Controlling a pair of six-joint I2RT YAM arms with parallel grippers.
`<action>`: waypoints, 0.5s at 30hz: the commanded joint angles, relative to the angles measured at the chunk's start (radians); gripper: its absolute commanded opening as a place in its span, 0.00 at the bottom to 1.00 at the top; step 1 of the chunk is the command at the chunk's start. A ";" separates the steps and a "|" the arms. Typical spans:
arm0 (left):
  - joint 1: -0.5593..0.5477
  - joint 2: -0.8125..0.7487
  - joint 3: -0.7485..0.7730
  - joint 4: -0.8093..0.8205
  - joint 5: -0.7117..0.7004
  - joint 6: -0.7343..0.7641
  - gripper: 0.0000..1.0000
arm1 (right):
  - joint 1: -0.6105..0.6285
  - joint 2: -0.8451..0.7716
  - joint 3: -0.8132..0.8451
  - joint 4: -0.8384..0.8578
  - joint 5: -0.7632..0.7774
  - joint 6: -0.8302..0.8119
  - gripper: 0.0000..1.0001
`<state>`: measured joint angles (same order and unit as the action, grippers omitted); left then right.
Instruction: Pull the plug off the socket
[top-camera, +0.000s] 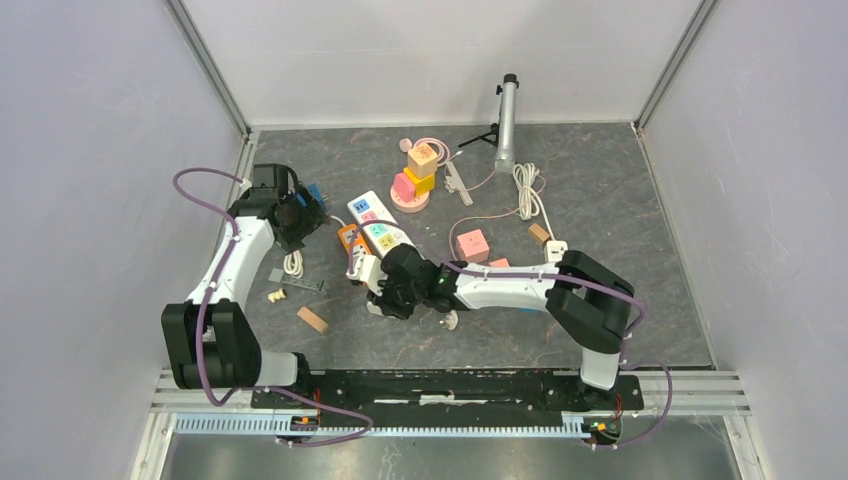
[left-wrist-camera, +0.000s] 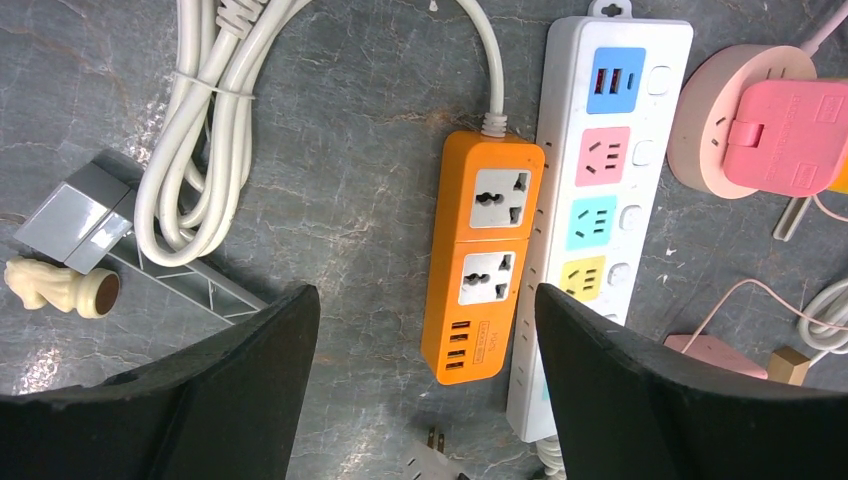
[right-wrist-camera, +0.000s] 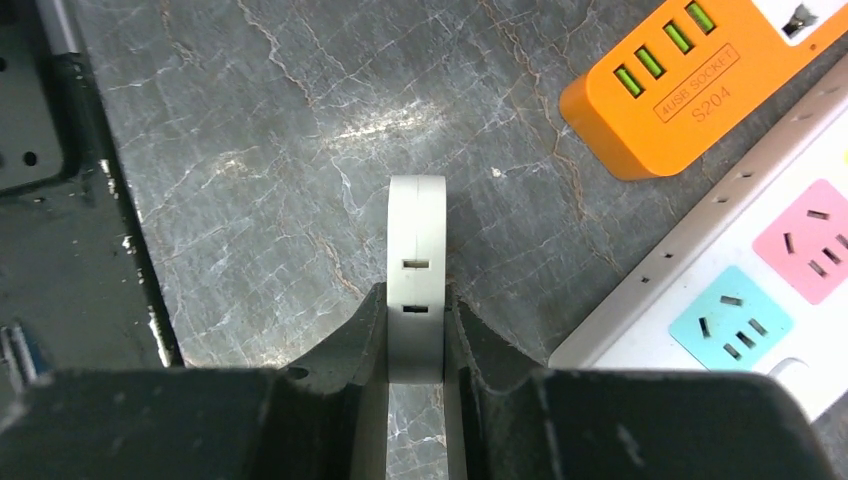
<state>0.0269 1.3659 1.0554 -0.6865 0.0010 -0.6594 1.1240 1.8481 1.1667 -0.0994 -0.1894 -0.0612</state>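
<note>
My right gripper (top-camera: 372, 277) is shut on a white plug (top-camera: 364, 268), pinched edge-on between its fingers in the right wrist view (right-wrist-camera: 416, 235). The plug is clear of every socket. Its bare prongs show at the bottom of the left wrist view (left-wrist-camera: 436, 440), just off the end of the orange socket strip (left-wrist-camera: 485, 255). Both sockets on the orange strip are empty. The strip lies beside the white multi-colour power strip (left-wrist-camera: 600, 190). My left gripper (left-wrist-camera: 425, 300) is open and empty, to the left of the orange strip's cord end.
A coiled white cable (left-wrist-camera: 205, 130), a grey bracket (left-wrist-camera: 85, 215) and a small ivory figure (left-wrist-camera: 55, 285) lie to the left. A pink round socket (left-wrist-camera: 745, 125) is at the right. Blocks (top-camera: 420, 175), a tripod tube (top-camera: 507, 125) and a wooden block (top-camera: 312, 319) are on the table.
</note>
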 joint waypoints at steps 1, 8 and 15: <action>0.006 0.006 -0.001 0.002 -0.015 0.020 0.85 | 0.055 0.002 0.030 0.015 0.167 -0.051 0.25; 0.007 0.017 -0.005 0.002 -0.007 0.018 0.86 | 0.120 -0.005 0.027 0.009 0.249 -0.128 0.58; 0.009 0.014 0.000 0.002 -0.006 0.025 0.86 | 0.128 -0.046 0.024 0.024 0.192 -0.145 0.66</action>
<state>0.0288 1.3838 1.0531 -0.6865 0.0013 -0.6590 1.2537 1.8488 1.1667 -0.1005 0.0097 -0.1814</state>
